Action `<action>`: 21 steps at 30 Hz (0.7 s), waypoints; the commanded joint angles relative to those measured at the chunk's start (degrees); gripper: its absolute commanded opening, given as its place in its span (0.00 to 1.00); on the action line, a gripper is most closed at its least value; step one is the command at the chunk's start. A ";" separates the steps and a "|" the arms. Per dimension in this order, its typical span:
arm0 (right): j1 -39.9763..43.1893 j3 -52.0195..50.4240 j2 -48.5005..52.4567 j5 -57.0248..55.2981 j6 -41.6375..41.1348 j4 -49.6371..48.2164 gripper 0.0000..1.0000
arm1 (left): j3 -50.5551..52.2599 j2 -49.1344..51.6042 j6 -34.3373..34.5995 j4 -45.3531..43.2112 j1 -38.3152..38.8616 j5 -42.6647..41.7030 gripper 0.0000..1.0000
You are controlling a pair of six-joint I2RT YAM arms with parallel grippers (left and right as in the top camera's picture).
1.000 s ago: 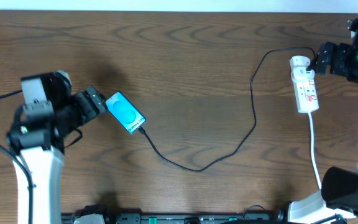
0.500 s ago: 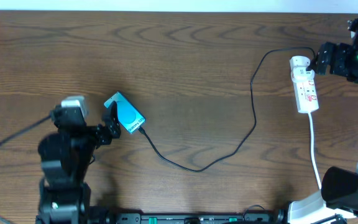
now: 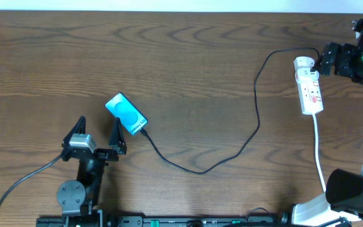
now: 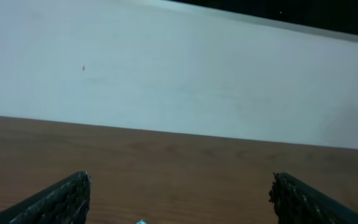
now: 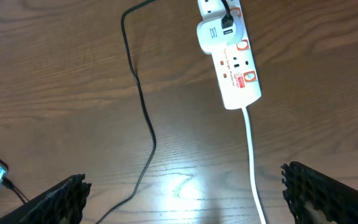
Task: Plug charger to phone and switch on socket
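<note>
We see the narrow white red-marked power strip [image 5: 232, 56] lengthwise ahead of the right gripper [image 5: 185, 199], spread empty. The left gripper [image 3: 98, 123], spread too, is far.

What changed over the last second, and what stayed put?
The left gripper drew back from the phone toward the near table edge, its fingers open and clear of it. The phone, charger, socket and right gripper stayed put.
</note>
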State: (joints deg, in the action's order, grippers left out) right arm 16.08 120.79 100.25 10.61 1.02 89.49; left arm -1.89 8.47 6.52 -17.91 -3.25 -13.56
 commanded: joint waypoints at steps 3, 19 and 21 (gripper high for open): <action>-0.37 0.55 -0.74 -0.17 -0.35 0.07 0.99 | 1.66 -7.39 -3.67 6.64 0.11 0.15 0.93; -0.37 0.55 -0.74 -0.17 -0.35 0.07 0.99 | 1.66 -8.39 -4.79 21.00 0.17 -0.74 0.93; -0.37 0.55 -0.74 -0.17 -0.33 0.07 0.99 | 1.66 -8.39 -4.79 20.98 0.22 -0.72 0.93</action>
State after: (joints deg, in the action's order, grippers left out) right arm 16.03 120.79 100.25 10.59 1.02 89.52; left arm -0.67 0.58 2.70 0.05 -3.25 -13.34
